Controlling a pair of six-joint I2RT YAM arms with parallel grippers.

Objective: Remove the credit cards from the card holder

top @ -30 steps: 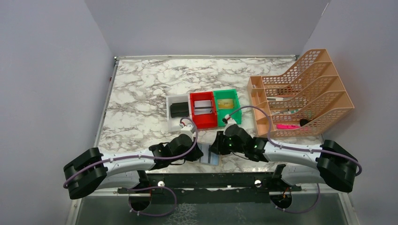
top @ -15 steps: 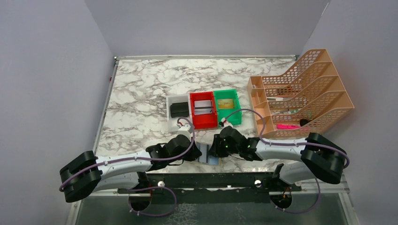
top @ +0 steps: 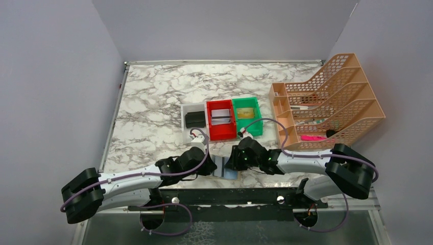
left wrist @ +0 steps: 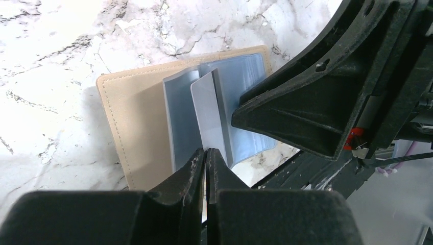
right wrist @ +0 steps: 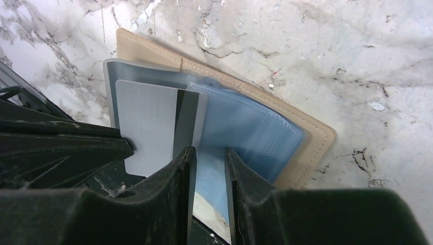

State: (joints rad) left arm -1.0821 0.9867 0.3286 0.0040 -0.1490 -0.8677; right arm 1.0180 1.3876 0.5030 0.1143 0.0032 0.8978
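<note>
Now, left claw [left wrist: 206, 153] pinching card [left wrist: 207, 115], holder [left wrist: 130, 117] open

Left gripper [left wrist: 206, 153], pinching the silvery plastic card [right wrist: 148, 122], and right gripper [right wrist: 209, 153] hem in the tan folding holder [left wrist: 133, 117]; white marble tabletop [top: 153, 97] beyond lies free.

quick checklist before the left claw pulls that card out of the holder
1. Left claw shut on the credit card: ok.
2. Card partly out of its sleeve: ok.
3. Card holder lying open on the table: ok.
4. Right claw astride the blue sleeves: ok.
5. Right claw gripping them firmly: cannot tell.
6. More cards in the other sleeves: cannot tell.
</note>
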